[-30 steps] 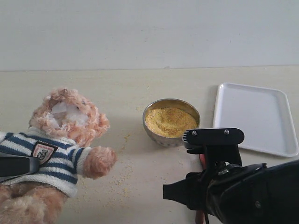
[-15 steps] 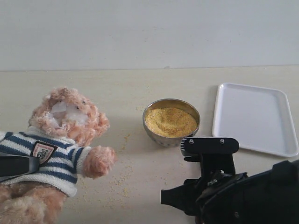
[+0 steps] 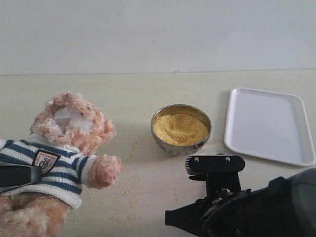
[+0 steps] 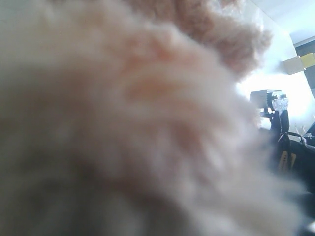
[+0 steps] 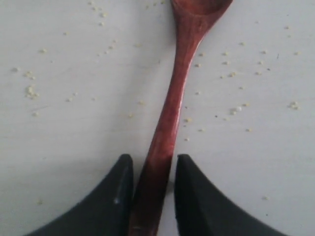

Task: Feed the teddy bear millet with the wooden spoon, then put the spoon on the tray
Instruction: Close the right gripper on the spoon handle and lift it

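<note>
The wooden spoon point(image 5: 173, 93) lies flat on the pale table point(image 3: 148, 94), its dark red handle running straight back between the two black fingers point(image 5: 110, 201) of the right gripper point(image 5: 153, 157), its oval bowl cut off at the frame's edge. One finger sits against the handle. On the other side there's a thin dark sliver, shadow or gap, so I cannot tell if the pincer has actually clamped or only brackets the wood. Loose grains point(image 5: 29, 91) speckle the tabletop on both sides of the handle.

In the exterior view the spoon itself is hidden. The bulky black right arm point(image 3: 247, 210) covers that spot, low at the front, just on the near side of the metal bowl point(image 3: 180, 146). That bowl is heaped with yellow millet point(image 3: 179, 128), and it stands between the bear and the tray. The white tray point(image 3: 269, 123) lies just beside the bowl on the right, bare. More spilled millet dusts the table in front of the bowl, toward the bear.

Over on the left, the teddy bear point(image 3: 69, 133) leans back in its navy-and-white striped sweater, shield badge showing, one paw stretched toward the bowl. The left gripper point(image 3: 19, 176) shows as a dark bar against the bear's sweater. Its wrist camera gives only blurred fur, so whether it is open or closed cannot be told.
</note>
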### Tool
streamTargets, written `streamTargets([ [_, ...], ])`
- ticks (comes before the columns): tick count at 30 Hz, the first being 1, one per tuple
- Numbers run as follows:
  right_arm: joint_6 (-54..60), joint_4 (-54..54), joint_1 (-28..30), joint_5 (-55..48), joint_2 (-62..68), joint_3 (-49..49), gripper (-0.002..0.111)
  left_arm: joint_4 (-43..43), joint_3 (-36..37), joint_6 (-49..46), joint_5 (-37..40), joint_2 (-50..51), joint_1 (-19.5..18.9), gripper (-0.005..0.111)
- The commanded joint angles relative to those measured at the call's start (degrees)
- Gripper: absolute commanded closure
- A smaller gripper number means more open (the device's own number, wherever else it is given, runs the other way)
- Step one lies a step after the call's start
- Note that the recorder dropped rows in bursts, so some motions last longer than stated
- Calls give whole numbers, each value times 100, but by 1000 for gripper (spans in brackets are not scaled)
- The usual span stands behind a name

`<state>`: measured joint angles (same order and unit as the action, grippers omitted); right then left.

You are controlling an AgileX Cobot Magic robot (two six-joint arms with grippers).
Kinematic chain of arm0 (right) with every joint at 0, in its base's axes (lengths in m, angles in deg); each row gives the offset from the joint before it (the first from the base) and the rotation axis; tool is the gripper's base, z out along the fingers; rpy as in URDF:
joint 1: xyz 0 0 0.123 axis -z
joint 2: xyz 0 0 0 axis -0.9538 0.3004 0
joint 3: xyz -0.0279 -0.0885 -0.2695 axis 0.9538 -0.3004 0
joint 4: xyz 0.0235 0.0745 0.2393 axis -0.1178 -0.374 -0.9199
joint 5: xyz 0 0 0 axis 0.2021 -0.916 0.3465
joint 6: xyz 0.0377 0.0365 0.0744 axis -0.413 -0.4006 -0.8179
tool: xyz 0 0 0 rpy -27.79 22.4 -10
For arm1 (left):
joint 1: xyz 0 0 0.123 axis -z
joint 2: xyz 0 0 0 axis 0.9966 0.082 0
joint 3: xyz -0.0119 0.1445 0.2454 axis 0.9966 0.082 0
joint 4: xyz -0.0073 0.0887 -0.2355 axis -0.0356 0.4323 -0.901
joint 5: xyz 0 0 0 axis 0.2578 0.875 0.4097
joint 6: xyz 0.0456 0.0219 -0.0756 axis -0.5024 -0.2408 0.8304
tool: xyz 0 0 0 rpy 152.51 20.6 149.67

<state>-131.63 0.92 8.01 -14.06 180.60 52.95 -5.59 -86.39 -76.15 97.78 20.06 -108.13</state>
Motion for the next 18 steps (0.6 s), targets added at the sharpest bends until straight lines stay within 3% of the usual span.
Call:
streamTargets([
  [1,66,-200,-1,-168,3,-8,108,-131,3,-32,126,-41,-22,102],
  [4,487,-250,-1,-509,-224,-8,107,-131,3,-32,126,-41,-22,102],
  [14,3674,-1033,-78,-2185,-1428,3,107,-131,3,-32,126,-41,-22,102],
  [18,4388,-1113,-133,-2619,-1896,3,107,-131,3,-32,126,-41,-22,102],
])
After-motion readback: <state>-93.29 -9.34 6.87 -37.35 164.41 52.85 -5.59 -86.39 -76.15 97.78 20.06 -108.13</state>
